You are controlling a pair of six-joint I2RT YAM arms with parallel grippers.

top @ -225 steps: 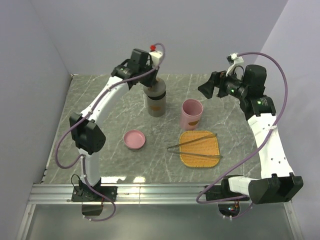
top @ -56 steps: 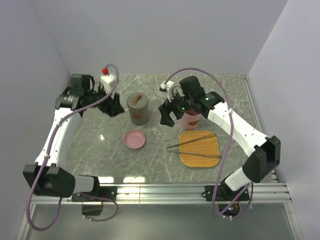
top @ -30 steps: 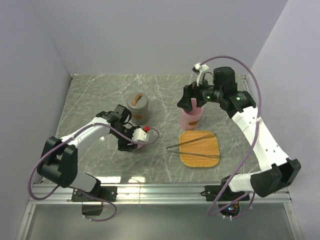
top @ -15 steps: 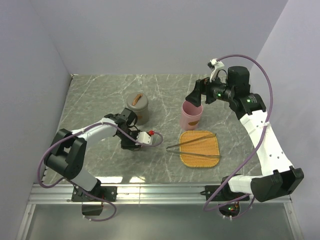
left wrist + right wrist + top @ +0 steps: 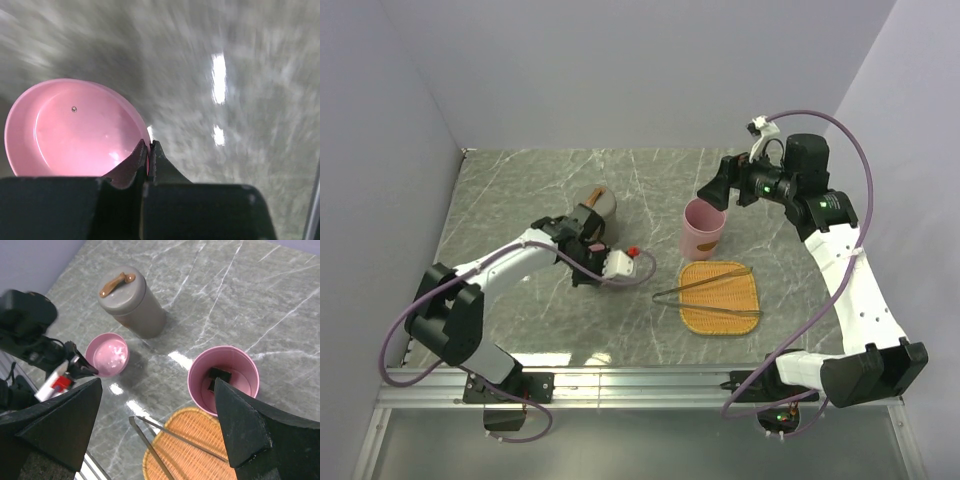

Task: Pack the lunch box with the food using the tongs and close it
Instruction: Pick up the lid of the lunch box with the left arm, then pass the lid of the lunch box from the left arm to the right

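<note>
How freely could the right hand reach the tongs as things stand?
Probably yes: the right hand hovers open by the cup, and the tongs lie bare across the tray close by, with nothing over them.

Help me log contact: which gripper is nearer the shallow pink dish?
Left. The left gripper is shut on the rim of the pink dish; the right gripper hovers open by the pink cup, well apart from the dish.

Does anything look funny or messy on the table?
Nothing is spilled or broken. The long silver metal tongs lie slanted across the square orange woven tray, poking out past its left edge. The left gripper pinches the shallow pink dish by its rim.
</note>
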